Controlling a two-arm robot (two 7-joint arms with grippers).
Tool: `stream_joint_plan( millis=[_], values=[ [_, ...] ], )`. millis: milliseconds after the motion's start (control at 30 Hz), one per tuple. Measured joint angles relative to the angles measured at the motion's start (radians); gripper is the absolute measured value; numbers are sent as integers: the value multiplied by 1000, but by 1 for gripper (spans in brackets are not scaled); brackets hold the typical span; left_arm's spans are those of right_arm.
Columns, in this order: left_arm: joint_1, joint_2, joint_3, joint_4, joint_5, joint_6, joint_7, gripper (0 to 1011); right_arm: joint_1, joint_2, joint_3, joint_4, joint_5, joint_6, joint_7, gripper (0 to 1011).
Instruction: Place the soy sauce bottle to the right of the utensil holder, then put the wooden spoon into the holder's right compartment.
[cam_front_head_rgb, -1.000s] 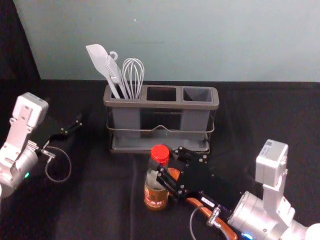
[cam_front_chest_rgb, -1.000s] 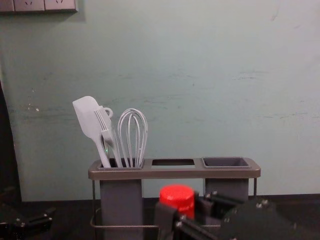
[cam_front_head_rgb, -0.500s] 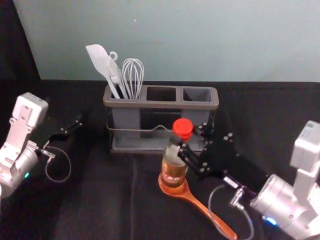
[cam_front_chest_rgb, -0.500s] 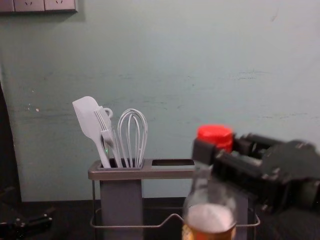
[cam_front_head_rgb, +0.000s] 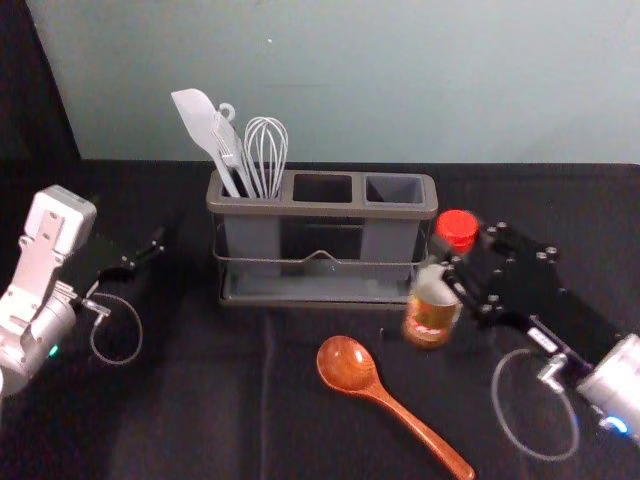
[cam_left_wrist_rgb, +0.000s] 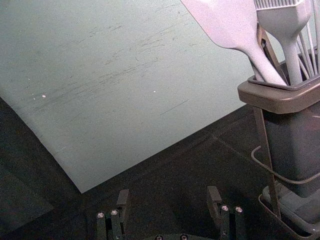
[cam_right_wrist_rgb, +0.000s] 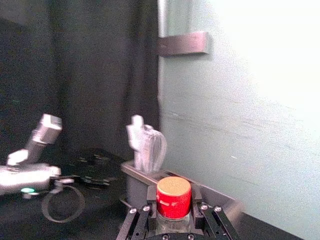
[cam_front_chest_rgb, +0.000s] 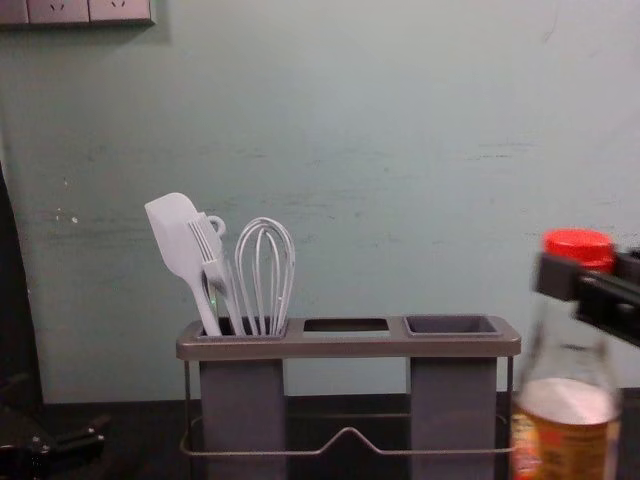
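My right gripper (cam_front_head_rgb: 462, 262) is shut on the neck of the soy sauce bottle (cam_front_head_rgb: 432, 312), just under its red cap, at the holder's right front corner. In the right wrist view the red cap (cam_right_wrist_rgb: 173, 197) stands between the fingertips of the right gripper (cam_right_wrist_rgb: 173, 210). The chest view has the bottle (cam_front_chest_rgb: 567, 420) upright, right of the utensil holder (cam_front_chest_rgb: 350, 346). The wooden spoon (cam_front_head_rgb: 348, 364) lies in front of the holder, bowl toward it, handle toward the front right. My left gripper (cam_front_head_rgb: 145, 255) is parked at the left; in its wrist view the left gripper (cam_left_wrist_rgb: 167, 205) is open.
A white spatula (cam_front_head_rgb: 198, 118), a brush and a whisk (cam_front_head_rgb: 267, 150) stand in the holder's left compartment. Its right compartment (cam_front_head_rgb: 395, 188) has nothing in it. Behind the dark cloth-covered table rises a pale wall (cam_front_head_rgb: 400, 80).
The right gripper has carried the bottle to the right and away from my body, from in front of the holder and over the spoon, uncovering the spoon's bowl. The left arm has stayed still.
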Motion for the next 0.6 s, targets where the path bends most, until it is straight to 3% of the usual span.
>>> stream_joint_plan(
  millis=[167,300,500,600],
  values=[
    [0,0,0,0,0,0,0,1000,-21,-2,63,24,-8,6,-36,385],
    [0,0,0,0,0,0,0,1000,-6,-11,93,68,-8,16,-48,385],
    [0,0,0,0,0,0,0,1000,56,-32,98,145,-25,36,-53,385],
    [0,0,0,0,0,0,0,1000,122,-53,84,216,-31,45,-48,385]
  ],
)
